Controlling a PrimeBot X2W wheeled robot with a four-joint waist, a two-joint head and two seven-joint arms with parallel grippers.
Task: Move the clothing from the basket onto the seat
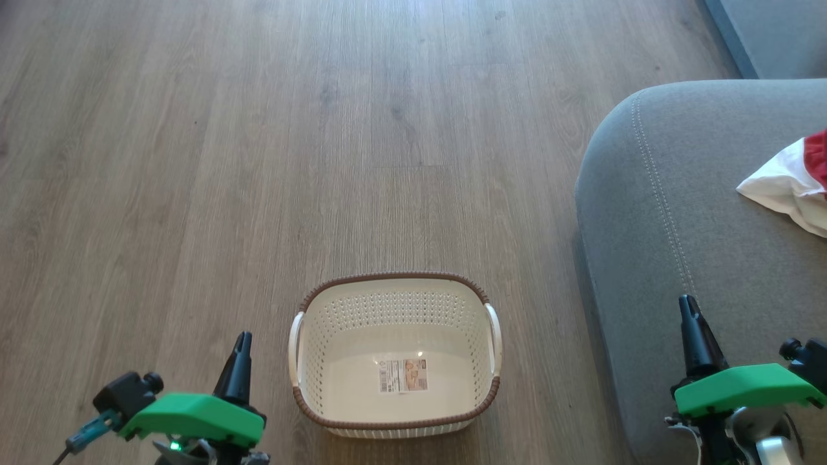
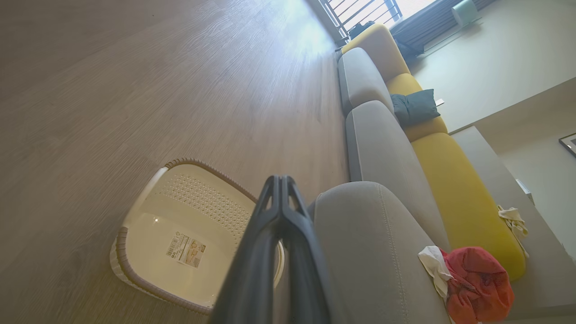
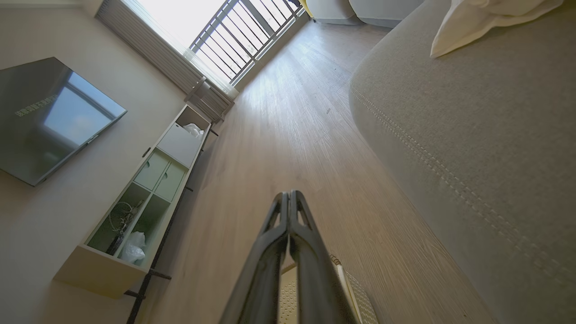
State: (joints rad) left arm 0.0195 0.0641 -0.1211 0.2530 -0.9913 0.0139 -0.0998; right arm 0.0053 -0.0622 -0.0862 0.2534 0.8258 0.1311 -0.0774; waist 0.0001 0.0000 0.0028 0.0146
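The left tool point(image 1: 243, 340) at eight o'clock and the right tool point(image 1: 689, 305) at four o'clock are both pinched fully together with nothing in them, the basket point(image 1: 395, 278) stands on the floor point(image 1: 258, 142) at six o'clock, and the clothing point(image 1: 789, 185) lies on the seat point(image 1: 672, 245) at three o'clock.

Home living room: sofa point(image 2: 382, 148), wall TV point(image 3: 49, 117), wood floor point(image 1: 258, 129).

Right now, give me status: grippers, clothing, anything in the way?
Left gripper and right gripper shut, holding nothing. Clothing lies on the seat; basket holds just its label. Only wood floor between basket and seat.
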